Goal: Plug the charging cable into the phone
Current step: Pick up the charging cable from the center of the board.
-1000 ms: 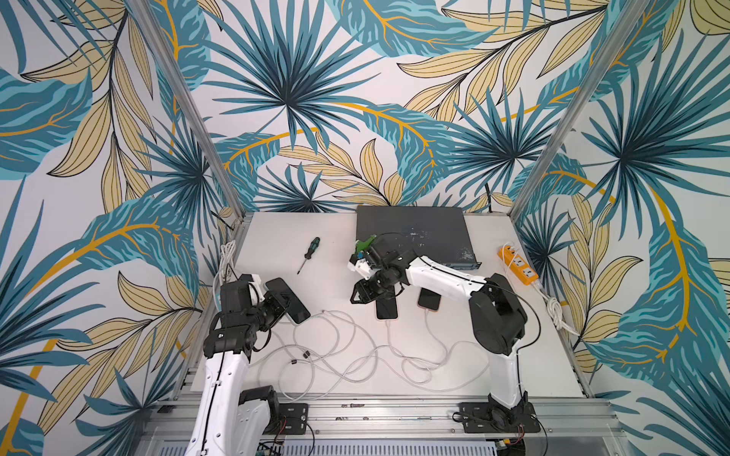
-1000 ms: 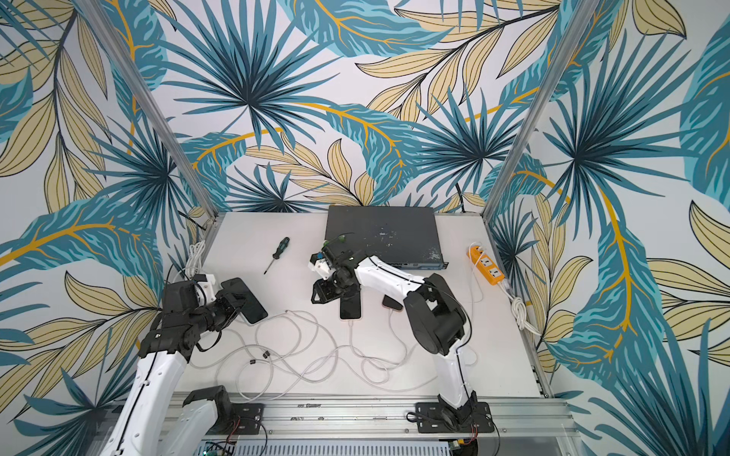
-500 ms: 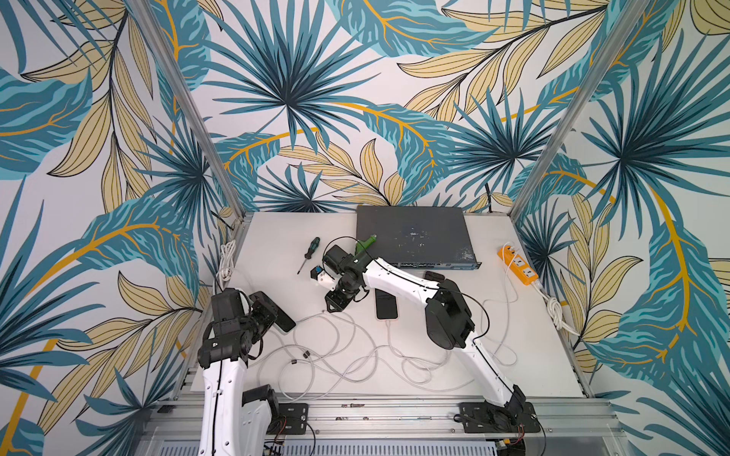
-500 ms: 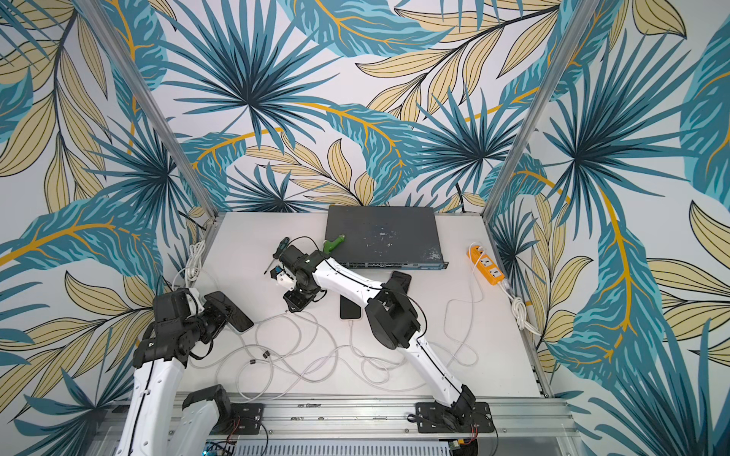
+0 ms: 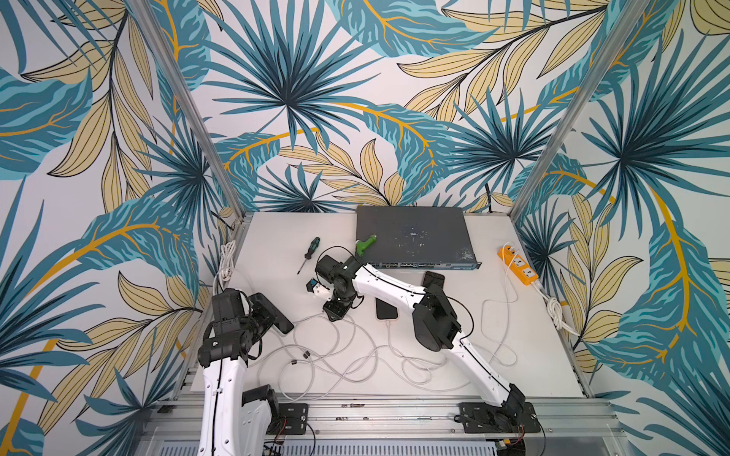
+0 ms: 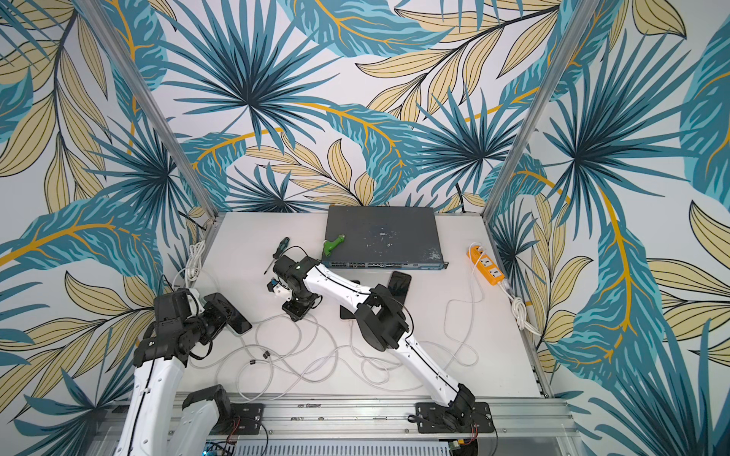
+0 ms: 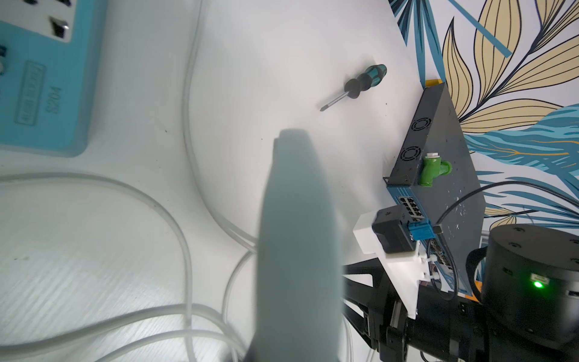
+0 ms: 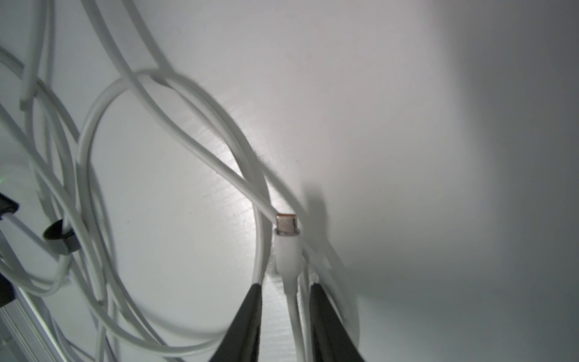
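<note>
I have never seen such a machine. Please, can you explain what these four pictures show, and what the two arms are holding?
These are two white robot arms on a table, each ending in a two-finger gripper. Two pictures look down from above; two come from cameras on the wrists. The left gripper holds a dark phone. The right gripper is open, its fingers on either side of a white charging cable near its metal plug, not yet pinching. Also on the table: a network switch, a screwdriver, an orange power strip, two more phones.
</note>
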Robot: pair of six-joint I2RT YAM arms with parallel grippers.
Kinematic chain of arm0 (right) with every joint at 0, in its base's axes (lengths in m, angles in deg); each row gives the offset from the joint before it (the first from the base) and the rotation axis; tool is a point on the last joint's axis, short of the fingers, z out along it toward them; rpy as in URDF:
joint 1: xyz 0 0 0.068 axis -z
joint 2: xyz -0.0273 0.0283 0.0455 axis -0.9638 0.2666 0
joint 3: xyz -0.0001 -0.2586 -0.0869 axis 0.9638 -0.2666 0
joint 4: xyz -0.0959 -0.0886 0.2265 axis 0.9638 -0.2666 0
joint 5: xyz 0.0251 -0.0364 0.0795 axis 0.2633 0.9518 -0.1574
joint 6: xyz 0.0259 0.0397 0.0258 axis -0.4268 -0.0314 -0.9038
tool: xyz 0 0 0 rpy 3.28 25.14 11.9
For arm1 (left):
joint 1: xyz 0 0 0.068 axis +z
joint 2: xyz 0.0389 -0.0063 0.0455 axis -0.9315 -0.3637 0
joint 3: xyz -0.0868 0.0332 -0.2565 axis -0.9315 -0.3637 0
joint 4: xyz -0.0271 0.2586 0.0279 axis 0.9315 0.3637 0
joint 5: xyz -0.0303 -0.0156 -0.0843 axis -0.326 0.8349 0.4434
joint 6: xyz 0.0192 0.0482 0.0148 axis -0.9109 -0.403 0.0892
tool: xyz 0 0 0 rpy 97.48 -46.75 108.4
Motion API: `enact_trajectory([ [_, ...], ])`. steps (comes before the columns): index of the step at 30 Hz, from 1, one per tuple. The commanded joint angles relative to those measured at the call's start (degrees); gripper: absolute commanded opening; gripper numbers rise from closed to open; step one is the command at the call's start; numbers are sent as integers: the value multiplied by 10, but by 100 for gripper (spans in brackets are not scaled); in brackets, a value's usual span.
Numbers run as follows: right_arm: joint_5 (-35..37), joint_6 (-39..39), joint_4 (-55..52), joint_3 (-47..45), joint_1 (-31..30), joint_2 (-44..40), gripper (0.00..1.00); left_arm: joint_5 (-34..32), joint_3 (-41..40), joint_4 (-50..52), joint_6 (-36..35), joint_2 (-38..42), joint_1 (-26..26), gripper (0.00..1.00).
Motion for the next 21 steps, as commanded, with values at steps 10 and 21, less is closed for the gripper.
enact_trajectory([
  [10,39,8,8,7,1,-16,8,27,6,-21,-15,-4,5,0],
  [21,18,-30,175,-212,29,-211,0,137,5,-85,-1,-9,5,0],
])
